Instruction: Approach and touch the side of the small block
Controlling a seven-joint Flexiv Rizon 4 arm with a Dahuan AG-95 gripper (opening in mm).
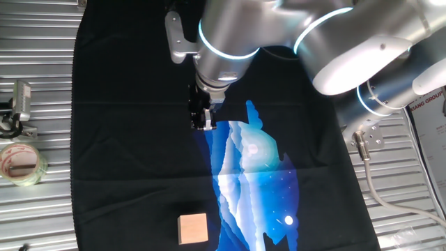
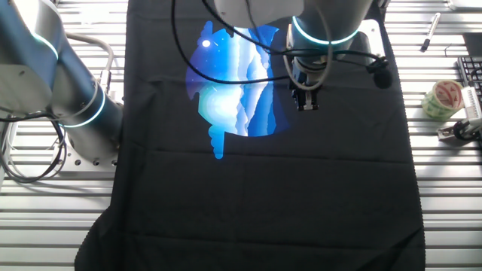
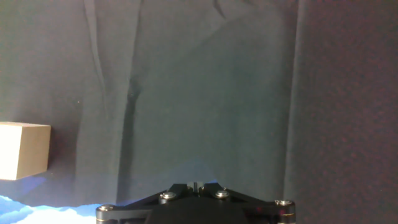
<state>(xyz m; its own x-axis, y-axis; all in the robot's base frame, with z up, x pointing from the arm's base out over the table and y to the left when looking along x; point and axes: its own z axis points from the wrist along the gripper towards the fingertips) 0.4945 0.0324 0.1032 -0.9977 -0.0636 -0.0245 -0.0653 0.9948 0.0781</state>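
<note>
The small block [image 1: 193, 228] is a light tan wooden cube on the black cloth near the front edge in one fixed view. It also shows at the left edge of the hand view [image 3: 22, 151]. It does not show in the other fixed view. My gripper [image 1: 203, 124] hangs above the cloth, well apart from the block, at the upper edge of the blue print. Its fingers are together and it holds nothing. It also shows in the other fixed view [image 2: 305, 104] and at the bottom of the hand view [image 3: 196, 185].
A black cloth [image 1: 125, 153] with a blue print [image 1: 251, 174] covers the metal table. A roll of clear tape [image 1: 21, 162] and a metal clip [image 1: 21, 104] lie off the cloth. The tape also shows in the other fixed view [image 2: 444, 98].
</note>
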